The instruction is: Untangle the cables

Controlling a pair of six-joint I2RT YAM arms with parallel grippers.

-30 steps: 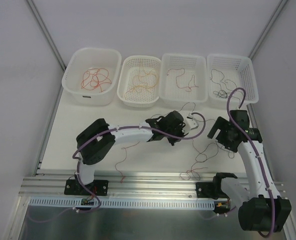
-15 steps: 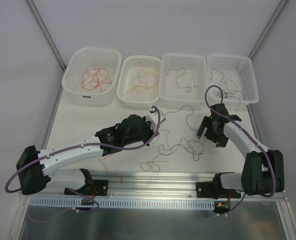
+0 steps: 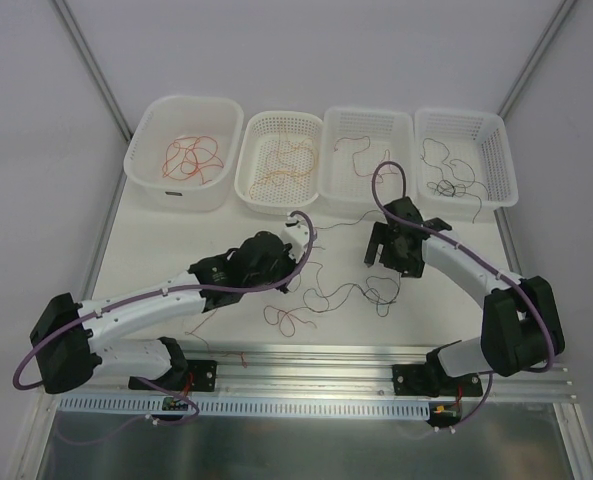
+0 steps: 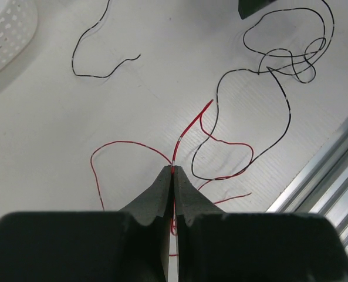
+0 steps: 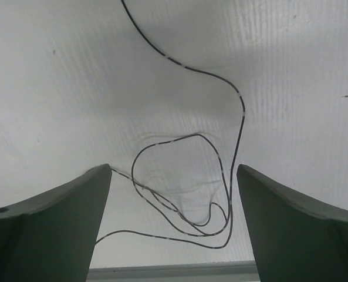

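Observation:
My left gripper (image 4: 174,170) is shut on a thin red cable (image 4: 188,126) right at its fingertips, well above the table. In the top view the left gripper (image 3: 288,280) is at the table's middle, and the red cable (image 3: 284,320) squiggles toward the front rail. A thin black cable (image 4: 279,64) loops beside and across the red one; it also shows in the top view (image 3: 351,290). My right gripper (image 5: 174,168) is open, hovering over loops of the black cable (image 5: 220,194), apart from them. In the top view the right gripper (image 3: 388,262) is right of centre.
Four white containers stand along the back: a tub (image 3: 146,165) with red cables, a basket (image 3: 251,185) with orange ones, a basket (image 3: 406,190) with dark red ones, a basket (image 3: 504,180) with black ones. The metal rail (image 3: 306,365) runs along the front edge.
The left arm rose and its gripper moved left from the centre-right. The right gripper moved left and toward the back. The loose cables shifted left on the table.

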